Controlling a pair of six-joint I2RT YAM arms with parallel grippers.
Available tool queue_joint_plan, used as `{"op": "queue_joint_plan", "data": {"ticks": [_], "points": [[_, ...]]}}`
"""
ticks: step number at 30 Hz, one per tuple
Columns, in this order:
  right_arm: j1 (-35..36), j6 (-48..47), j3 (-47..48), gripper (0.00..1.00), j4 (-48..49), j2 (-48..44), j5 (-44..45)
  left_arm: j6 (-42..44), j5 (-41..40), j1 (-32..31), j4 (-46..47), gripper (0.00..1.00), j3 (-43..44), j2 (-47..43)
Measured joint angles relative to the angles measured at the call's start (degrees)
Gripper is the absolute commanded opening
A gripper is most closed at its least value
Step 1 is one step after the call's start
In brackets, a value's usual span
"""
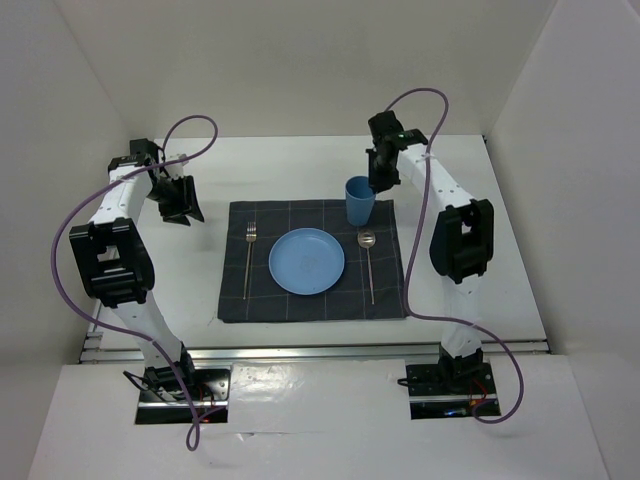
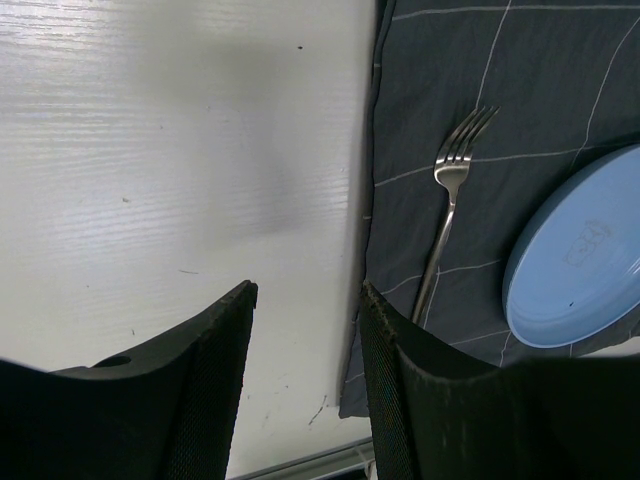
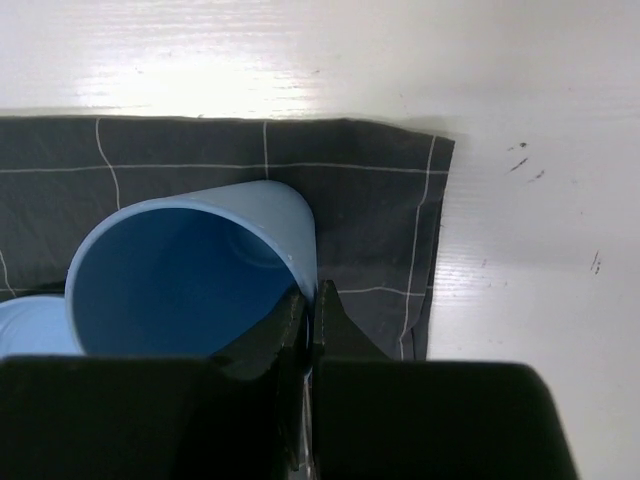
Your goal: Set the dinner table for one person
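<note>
A dark grey checked placemat (image 1: 312,292) lies on the white dinner table (image 1: 480,290). On it are a blue plate (image 1: 306,261), a fork (image 1: 248,257) to its left and a spoon (image 1: 368,262) to its right. My right gripper (image 1: 378,180) is shut on the rim of a blue cup (image 1: 359,201) at the mat's far right corner; one finger is inside the cup (image 3: 190,280), one outside. My left gripper (image 1: 178,205) is open and empty over bare table left of the mat. The fork (image 2: 447,215) and plate (image 2: 585,255) show in the left wrist view.
White walls enclose the table on three sides. An aluminium rail (image 1: 330,350) runs along the near edge. The mat's edge (image 2: 372,200) lies just right of my left gripper's fingers (image 2: 225,330).
</note>
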Motion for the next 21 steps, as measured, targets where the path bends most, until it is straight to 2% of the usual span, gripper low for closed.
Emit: {"op": "queue_joint_plan", "data": {"ticks": [3, 4, 5, 6, 10, 21], "points": [[0.33, 0.00, 0.63, 0.01, -0.07, 0.39, 0.33, 0.02, -0.02, 0.00, 0.00, 0.54, 0.00, 0.00], [0.42, 0.00, 0.63, 0.07, -0.17, 0.46, 0.39, 0.02, -0.02, 0.00, 0.00, 0.54, 0.00, 0.00], [0.44, -0.02, 0.63, 0.34, -0.15, 0.55, 0.50, 0.00, 0.00, 0.00, 0.02, 0.54, 0.00, 0.00], [0.44, 0.31, 0.63, 0.45, -0.15, 0.59, 0.57, 0.00, -0.02, 0.00, 0.00, 0.54, 0.00, 0.00], [0.44, -0.17, 0.42, 0.61, 0.02, 0.59, 0.61, 0.00, 0.00, 0.00, 0.00, 0.54, 0.00, 0.00], [0.44, -0.20, -0.20, 0.65, 3.56, -1.36, -1.40, 0.00, -0.02, 0.00, 0.00, 0.54, 0.00, 0.00]]}}
